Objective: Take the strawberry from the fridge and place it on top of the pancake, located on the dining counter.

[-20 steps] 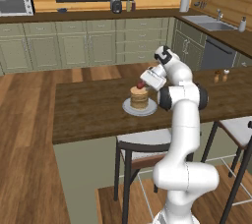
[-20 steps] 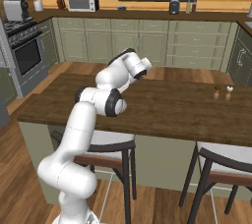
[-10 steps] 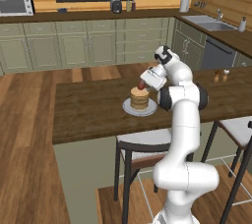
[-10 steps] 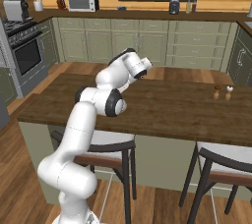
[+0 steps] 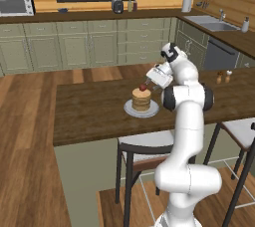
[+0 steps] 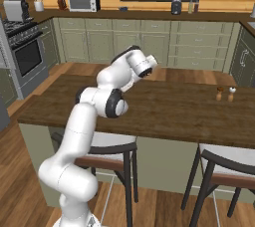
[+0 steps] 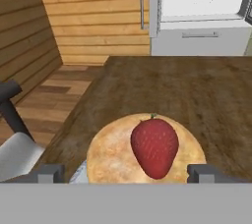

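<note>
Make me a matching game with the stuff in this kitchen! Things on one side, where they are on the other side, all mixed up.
Things:
1. strawberry
2. pancake
3. salt and pepper shakers
4. gripper

Places or states:
A. on a grey plate on the dining counter
B. open, fingers wide on either side of the fruit
C. standing far along the counter, away from the plate
D. lying on top of the stack

Pairs: 1-D, 2-A, 3-C, 4-B
</note>
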{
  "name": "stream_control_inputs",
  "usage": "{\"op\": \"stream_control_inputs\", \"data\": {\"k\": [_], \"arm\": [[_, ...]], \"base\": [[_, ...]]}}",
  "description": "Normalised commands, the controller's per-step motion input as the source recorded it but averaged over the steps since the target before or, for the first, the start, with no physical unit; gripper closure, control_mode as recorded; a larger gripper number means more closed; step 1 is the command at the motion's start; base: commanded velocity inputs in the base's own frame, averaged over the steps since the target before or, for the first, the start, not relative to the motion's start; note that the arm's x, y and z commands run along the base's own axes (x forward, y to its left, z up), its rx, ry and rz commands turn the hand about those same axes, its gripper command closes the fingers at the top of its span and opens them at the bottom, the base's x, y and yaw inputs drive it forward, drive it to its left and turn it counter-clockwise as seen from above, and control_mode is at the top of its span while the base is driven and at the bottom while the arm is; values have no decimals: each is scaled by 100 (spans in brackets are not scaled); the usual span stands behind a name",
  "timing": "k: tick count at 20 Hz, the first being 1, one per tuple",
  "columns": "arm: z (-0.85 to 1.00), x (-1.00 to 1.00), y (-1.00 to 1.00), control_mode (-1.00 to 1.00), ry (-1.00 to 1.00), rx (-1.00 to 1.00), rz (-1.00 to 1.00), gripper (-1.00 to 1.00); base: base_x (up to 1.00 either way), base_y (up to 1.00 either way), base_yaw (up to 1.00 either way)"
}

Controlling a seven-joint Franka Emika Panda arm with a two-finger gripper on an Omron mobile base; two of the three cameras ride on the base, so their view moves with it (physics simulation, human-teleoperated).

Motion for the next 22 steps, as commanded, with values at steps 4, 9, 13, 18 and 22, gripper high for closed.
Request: {"op": "stream_control_inputs", "data": {"k": [4,9,13,18,22], "arm": [[34,-40,-31,-100,-5,-1,-10,-100],[42,-98,-8,-100,-15,-10,-17,-100],[30,-100,0,-100,-15,-14,-12,-100],[34,-100,-1,-100,-12,-8,-1,-100],[71,-100,0,-100,-3,-10,0,-100]], "base": [[0,0,0],[0,0,0],[0,0,0],[0,0,0],[0,0,0]]}}
